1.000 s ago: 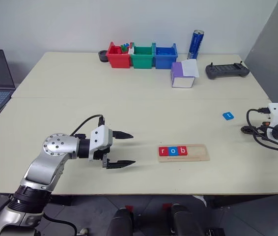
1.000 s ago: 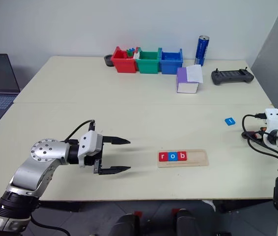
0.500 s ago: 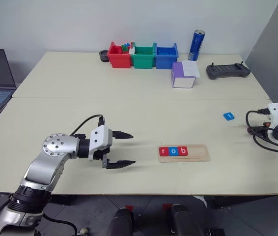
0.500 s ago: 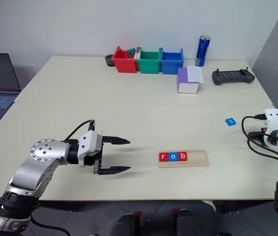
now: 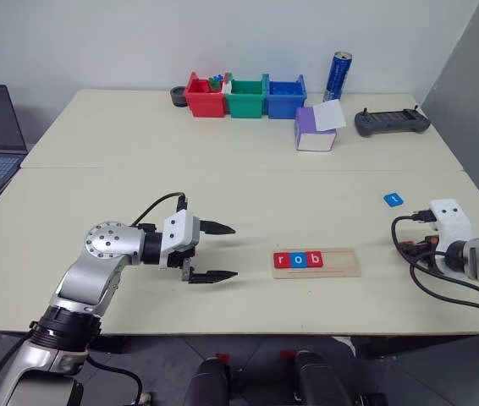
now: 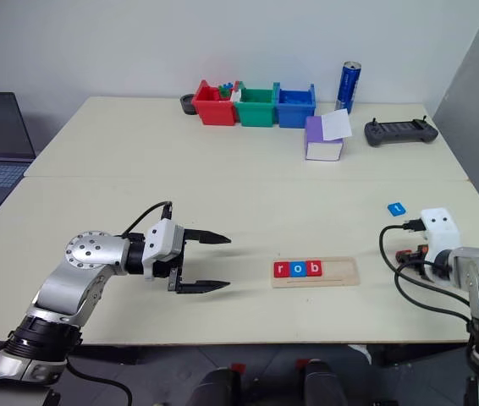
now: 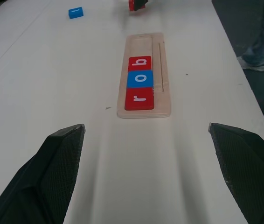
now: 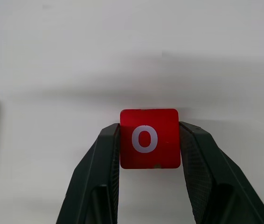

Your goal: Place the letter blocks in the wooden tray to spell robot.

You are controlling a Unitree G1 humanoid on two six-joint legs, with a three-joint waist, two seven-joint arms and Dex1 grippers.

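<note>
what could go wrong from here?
1. The right claw pinches the red o tile only by its two side edges; it may twist or slip on the way.
2. The tray already holds r, o, b packed together; a tilted drop could nudge b or land off the groove.
3. The blue tile lies near the right arm's path and could get swept.

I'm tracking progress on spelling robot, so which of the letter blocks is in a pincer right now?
The red o block, pinched between the right pincer's fingers. The r, blue o and b sit in the wooden tray, and the blue block lies loose on the table.
</note>
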